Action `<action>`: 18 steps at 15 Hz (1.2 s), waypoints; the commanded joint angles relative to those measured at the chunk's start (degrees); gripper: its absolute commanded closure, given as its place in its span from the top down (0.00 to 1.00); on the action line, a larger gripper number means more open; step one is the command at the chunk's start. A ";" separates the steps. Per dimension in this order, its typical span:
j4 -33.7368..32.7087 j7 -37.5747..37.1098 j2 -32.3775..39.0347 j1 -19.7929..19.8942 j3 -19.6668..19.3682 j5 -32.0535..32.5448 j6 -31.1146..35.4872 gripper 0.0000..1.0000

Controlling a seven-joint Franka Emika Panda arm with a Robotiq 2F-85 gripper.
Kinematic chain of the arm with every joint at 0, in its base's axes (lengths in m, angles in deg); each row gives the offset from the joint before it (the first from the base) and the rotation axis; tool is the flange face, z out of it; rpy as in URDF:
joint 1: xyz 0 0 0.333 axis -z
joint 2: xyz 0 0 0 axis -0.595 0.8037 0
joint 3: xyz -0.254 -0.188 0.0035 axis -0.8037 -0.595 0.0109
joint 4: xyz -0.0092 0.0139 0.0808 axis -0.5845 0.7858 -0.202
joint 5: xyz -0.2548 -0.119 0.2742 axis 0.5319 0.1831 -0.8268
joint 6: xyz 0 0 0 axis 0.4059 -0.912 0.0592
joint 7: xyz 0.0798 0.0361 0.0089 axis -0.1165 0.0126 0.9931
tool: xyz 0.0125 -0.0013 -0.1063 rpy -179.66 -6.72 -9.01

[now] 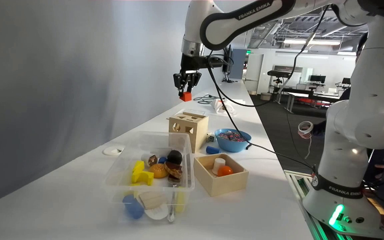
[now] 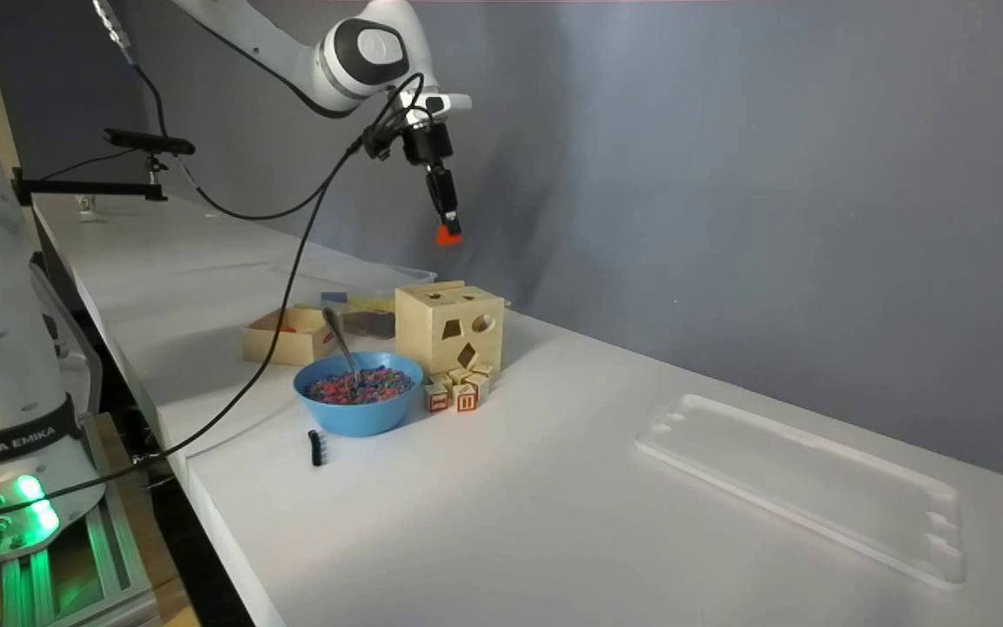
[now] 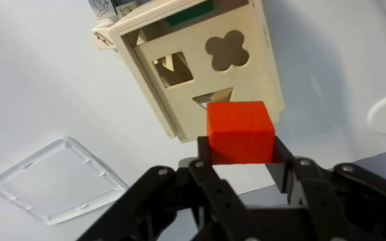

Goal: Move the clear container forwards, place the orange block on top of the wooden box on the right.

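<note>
My gripper (image 1: 185, 92) is shut on the orange-red block (image 1: 186, 97) and holds it in the air, above the height of the wooden box with shaped holes (image 1: 201, 133). In the wrist view the block (image 3: 240, 130) sits between both fingertips (image 3: 241, 149) and covers part of that box's top (image 3: 184, 107). The block (image 2: 447, 236) and box (image 2: 421, 331) also show apart in an exterior view. The clear container (image 1: 188, 163) holds toy food, yellow pieces and a spoon. A small open wooden box (image 1: 228, 184) beside it holds an orange ball and a white cup.
A blue bowl (image 2: 358, 420) of coloured beads with a spoon stands near the box. Letter blocks (image 2: 458, 392) lie against the box. A blue cylinder (image 1: 213, 150) lies near the bowl. A clear lid (image 2: 806, 496) lies flat. A wall runs behind; the arm's cable hangs across the table.
</note>
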 commanded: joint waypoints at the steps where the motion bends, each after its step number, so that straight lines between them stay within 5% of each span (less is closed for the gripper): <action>1: -4.60 5.82 4.92 0.79 -2.15 -2.06 -0.10 0.19; 18: -5.98 19.34 12.13 0.15 -3.30 -10.34 -0.34 0.19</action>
